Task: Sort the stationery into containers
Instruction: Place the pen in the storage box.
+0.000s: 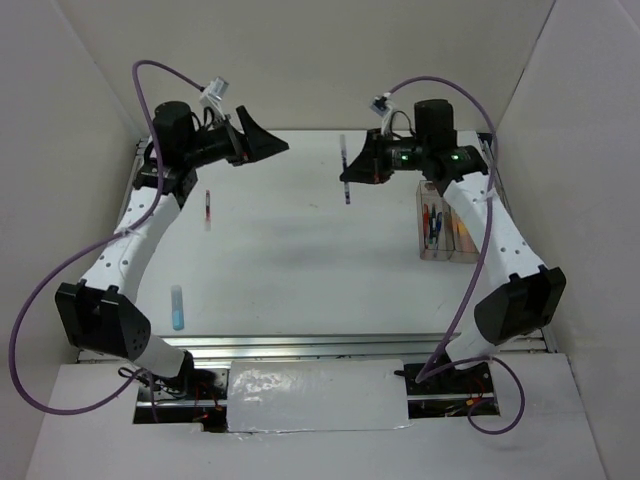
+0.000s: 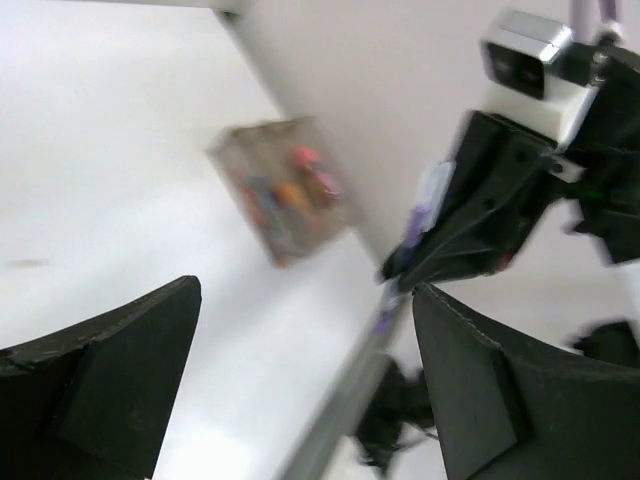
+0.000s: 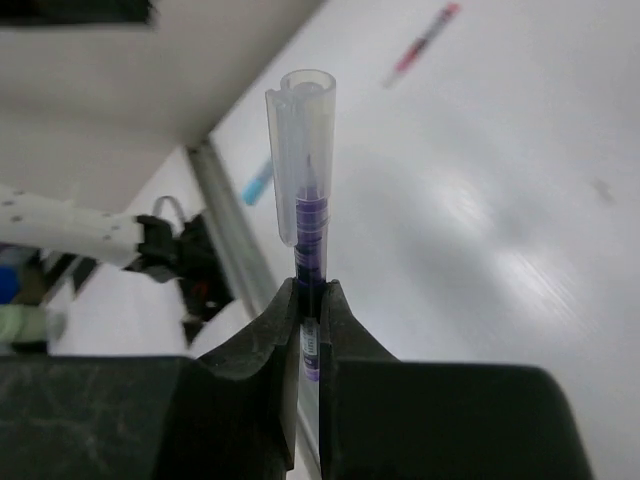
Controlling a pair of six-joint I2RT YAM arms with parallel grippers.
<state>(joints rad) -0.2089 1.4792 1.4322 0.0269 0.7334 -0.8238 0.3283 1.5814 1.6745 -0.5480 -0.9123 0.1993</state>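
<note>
My right gripper [image 1: 352, 174] is shut on a dark purple pen with a clear cap [image 1: 345, 168], holding it above the far middle of the table. In the right wrist view the pen [image 3: 308, 200] sticks up from between the closed fingers [image 3: 310, 300]. My left gripper [image 1: 262, 140] is open and empty, raised at the far left; its fingers [image 2: 110, 370] stand wide apart. A red pen [image 1: 207, 210] and a light-blue marker [image 1: 178, 307] lie on the left side of the table. The clear containers [image 1: 447, 228] at the right hold several coloured items.
The containers [image 2: 285, 190] show blurred in the left wrist view, with the right gripper and its pen [image 2: 415, 225] nearer the camera. The red pen [image 3: 425, 42] and blue marker [image 3: 257, 183] show in the right wrist view. White walls enclose the table [image 1: 300, 270].
</note>
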